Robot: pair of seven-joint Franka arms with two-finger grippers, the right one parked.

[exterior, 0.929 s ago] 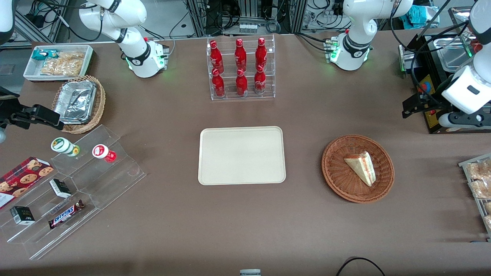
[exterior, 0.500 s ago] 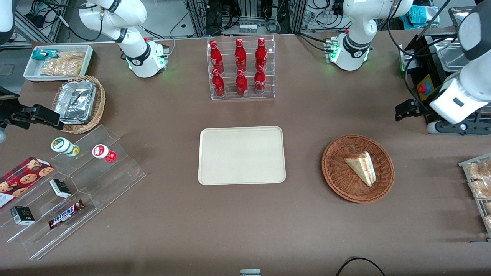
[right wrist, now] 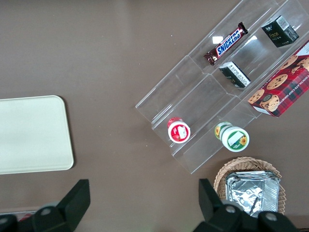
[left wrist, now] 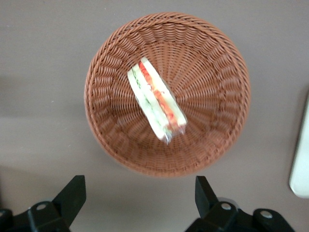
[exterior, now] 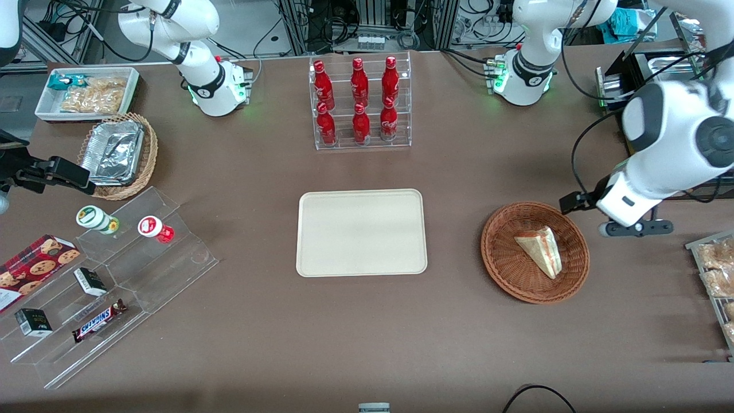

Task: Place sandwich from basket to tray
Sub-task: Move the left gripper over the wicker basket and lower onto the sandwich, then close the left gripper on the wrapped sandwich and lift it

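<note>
The sandwich (exterior: 539, 249), a pale triangular wedge with red and green filling, lies in the round reddish-brown basket (exterior: 499, 269). The cream tray (exterior: 361, 232) lies bare at the table's middle. My left gripper (exterior: 631, 228) hangs above the table just beside the basket's rim, toward the working arm's end, slightly farther from the front camera than the sandwich. In the left wrist view the gripper (left wrist: 139, 193) is open and empty, its fingertips (left wrist: 72, 192) wide apart over bare table next to the basket (left wrist: 217, 121), with the sandwich (left wrist: 157, 101) in it. The tray's corner (left wrist: 301, 159) shows there too.
A rack of red bottles (exterior: 360, 103) stands farther from the front camera than the tray. A rack of bagged pastries (exterior: 717, 275) and a black machine (exterior: 636, 74) are at the working arm's end. An acrylic snack stand (exterior: 109, 275), a foil-container basket (exterior: 117, 152) and a white bin (exterior: 86, 92) are at the parked arm's end.
My left arm has swung from beside the black machine toward the front camera and the basket; the gripper now hangs next to the basket's rim. The sandwich, basket and tray have not moved.
</note>
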